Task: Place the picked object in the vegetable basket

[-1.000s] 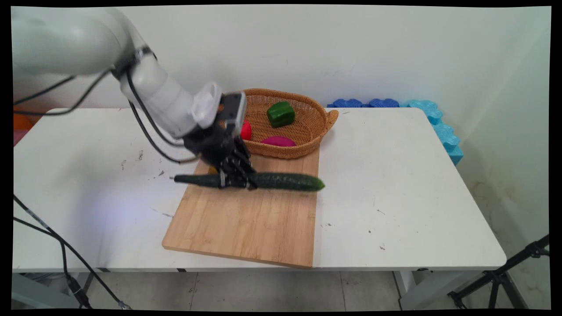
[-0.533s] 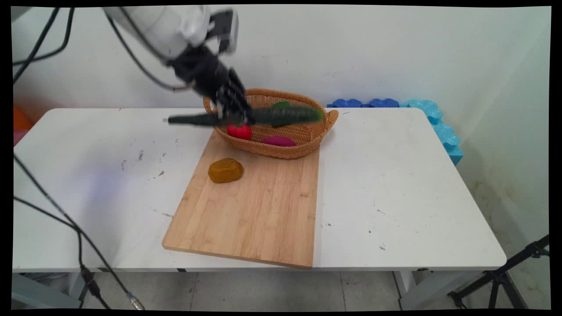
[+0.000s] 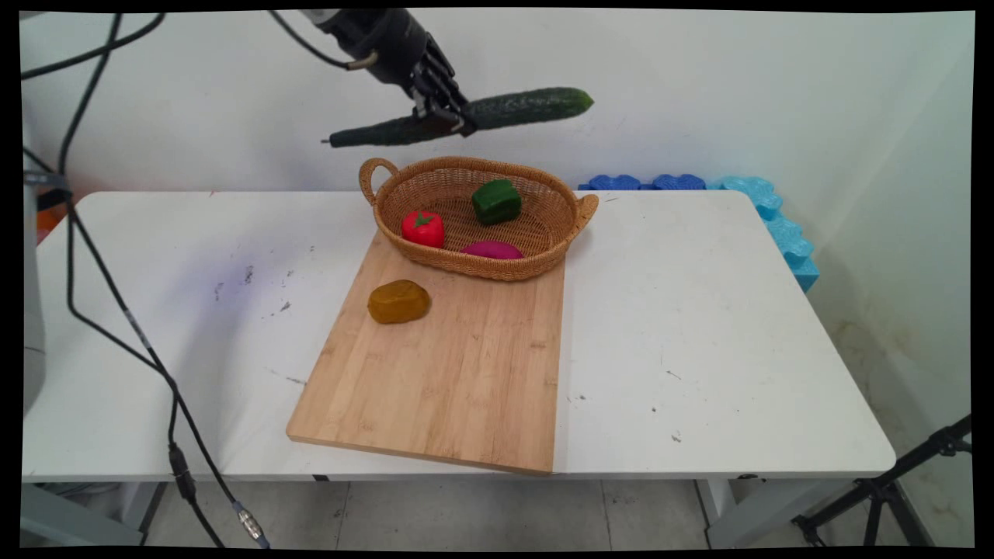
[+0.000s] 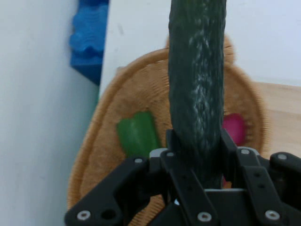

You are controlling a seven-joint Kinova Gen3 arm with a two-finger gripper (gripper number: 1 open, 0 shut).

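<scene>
Your gripper [image 3: 439,115] hangs high above the wicker basket [image 3: 388,210], its fingers [image 4: 175,146] clamped round the middle of a long dark-green cucumber [image 3: 512,109] that lies nearly level in the air, its paler end tilted slightly up to the right. Below it the basket, at the far end of the wooden cutting board [image 3: 450,373], holds a red tomato [image 3: 423,228], a green pepper [image 3: 497,201] and a magenta piece [image 3: 491,249]. A brown potato [image 3: 398,301] sits on the board just in front of the basket, and blue foam blocks [image 3: 745,198] line the table's [image 3: 738,326] far right edge.

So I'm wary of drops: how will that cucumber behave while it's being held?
The cucumber looks stiff: both ends jut from the gripper without sagging. Gripped near its middle, it tilts only slightly, so it seems balanced. Round and long, it would probably roll if set down.
</scene>
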